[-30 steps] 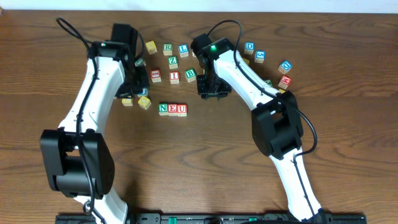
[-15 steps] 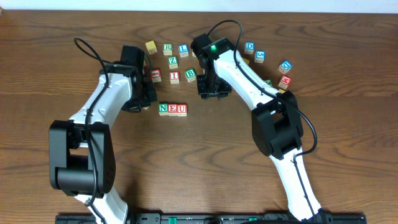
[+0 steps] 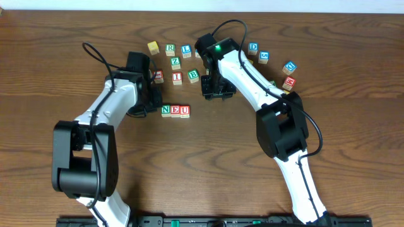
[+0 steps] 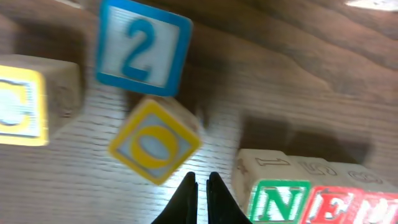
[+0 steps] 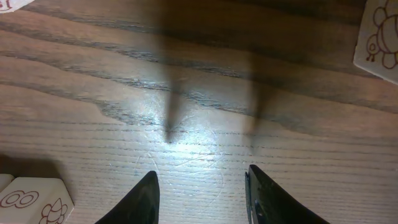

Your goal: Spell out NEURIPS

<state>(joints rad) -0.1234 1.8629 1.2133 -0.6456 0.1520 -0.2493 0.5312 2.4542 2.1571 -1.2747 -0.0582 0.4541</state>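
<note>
1. From above, the left claw (image 3: 154, 103) sits low over the table (image 3: 353, 157), just left of the N block (image 3: 166, 110). That block heads a tight row, touching the E block (image 3: 175, 110), which touches the U block (image 3: 185, 110). The arm hides the claw's tips from this angle.
2. Also from above, the R block (image 3: 170, 48) lies in the far row between a plain yellow block (image 3: 153, 47) and an L block (image 3: 186, 49). The I block (image 3: 177, 77) sits nearer, beside a B block (image 3: 193, 75), with a Z block (image 3: 175, 62) just beyond it. The right claw (image 3: 213, 93) hangs to the right of the B block, apart from the N-E-U row.
3. From the left wrist, the left claw (image 4: 199, 186) has its two fingers pressed together with nothing between them. The tips point into the gap between a yellow O block (image 4: 155, 140) and the N block (image 4: 280, 199). They are close to both, though I cannot tell whether they touch either. A blue 2 block (image 4: 143, 46) lies beyond the O, and a yellow C block (image 4: 25, 96) sits at the left edge.
4. From the right wrist, the right claw (image 5: 202, 186) stands partly open over bare wood, holding nothing. Pale block faces (image 5: 379, 37) peek in at the corners
</note>
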